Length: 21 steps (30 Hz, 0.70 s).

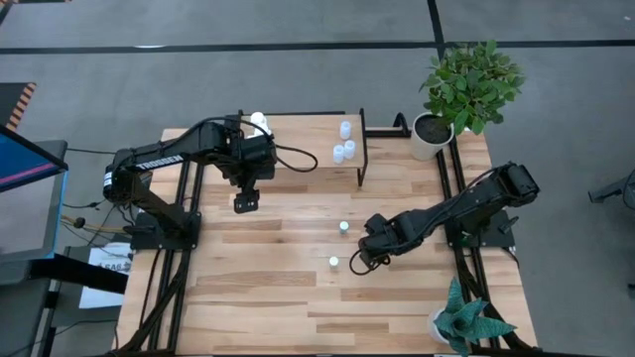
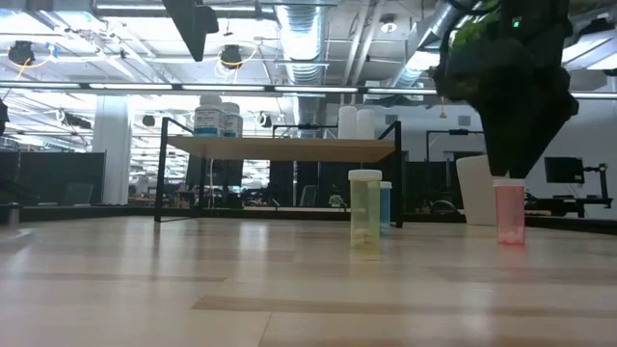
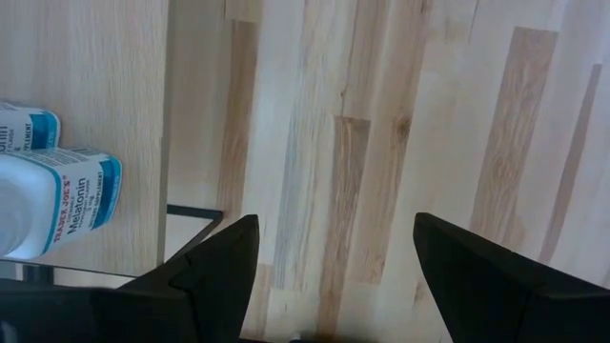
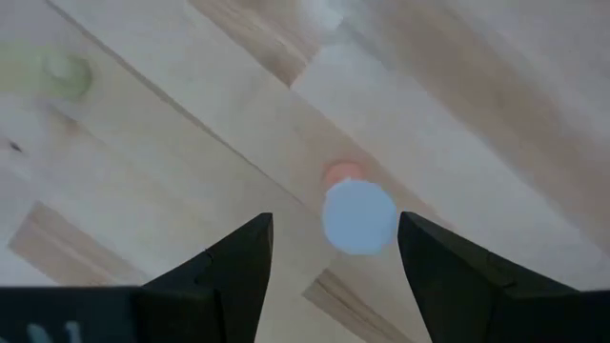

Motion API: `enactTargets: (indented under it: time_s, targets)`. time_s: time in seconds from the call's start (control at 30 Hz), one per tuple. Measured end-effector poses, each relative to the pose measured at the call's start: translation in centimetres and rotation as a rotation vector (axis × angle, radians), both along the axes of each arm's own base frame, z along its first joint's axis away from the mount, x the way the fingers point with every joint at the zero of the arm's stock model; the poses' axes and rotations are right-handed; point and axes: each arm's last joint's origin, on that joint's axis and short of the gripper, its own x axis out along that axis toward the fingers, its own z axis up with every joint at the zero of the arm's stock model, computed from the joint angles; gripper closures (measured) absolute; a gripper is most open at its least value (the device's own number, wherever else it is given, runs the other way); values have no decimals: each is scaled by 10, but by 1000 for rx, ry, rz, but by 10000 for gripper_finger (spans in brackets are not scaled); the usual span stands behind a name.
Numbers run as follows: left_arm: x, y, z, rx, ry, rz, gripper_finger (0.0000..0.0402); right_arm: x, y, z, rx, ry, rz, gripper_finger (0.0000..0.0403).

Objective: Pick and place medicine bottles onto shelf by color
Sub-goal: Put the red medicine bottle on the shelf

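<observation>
**Pink bottle next: right arm lined up, nothing gripped yet**

Pink bottle (image 2: 509, 213) with a white cap stands upright on the surface, well short of the shelf (image 2: 280, 147). Right gripper (image 4: 335, 227) hangs straight above it. In the right wrist view the cap sits between the jaws, a bit off-centre toward one side. Jaws are spread wide, much wider than the cap, and holding nothing. From the low view the arm's bulk comes down to about cap height. I can't tell if anything touches the cap; I see no squeeze.

I read the top-down approach as deliberate: small bottle, standing up, so a straddle from above is the clean grab. I'd nudge sideways to centre the cap before closing, since an off-centre pinch could tip it.

Yellow-green bottle (image 2: 365, 208) stands nearby on the surface with a blue bottle (image 2: 387, 204) just behind it. Both are loose and not yet shelved.

Shelf already looks sorted by end: white bottles with blue labels (image 3: 57, 195) at one end, pale ones (image 1: 344, 142) at the other. The middle is bare, so pink probably needs its own spot there.

Left gripper (image 3: 334, 233) waits beside the shelf end with the labelled white bottles, over bare surface. Jaws apart, empty.
</observation>
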Motion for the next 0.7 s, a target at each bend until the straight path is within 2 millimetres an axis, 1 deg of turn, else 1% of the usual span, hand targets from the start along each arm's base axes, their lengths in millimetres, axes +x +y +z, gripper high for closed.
enactTargets:
  time_s: [0.07, 0.17, 0.23, 0.43, 0.57, 0.7]
  targets:
    - [0, 0, 0, 0, 0, 0, 136, -1, -1, -1, -6, 18, -2, 152]
    - [0, 0, 0, 0, 0, 0, 136, 1, -1, -9, -16, 49, -2, 152]
    - [0, 0, 0, 0, 0, 1, 136, 5, 0, -11, -12, 34, -2, 152]
    - [1, 0, 0, -1, 1, 1, 136, 9, -1, -20, -16, 55, -9, 156]
    - [1, 0, 0, 0, 1, -1, 136, 9, -1, -21, -17, 67, -11, 177]
    - [1, 0, 0, 0, 1, -1, 136, 9, -1, -21, -12, 64, -11, 216]
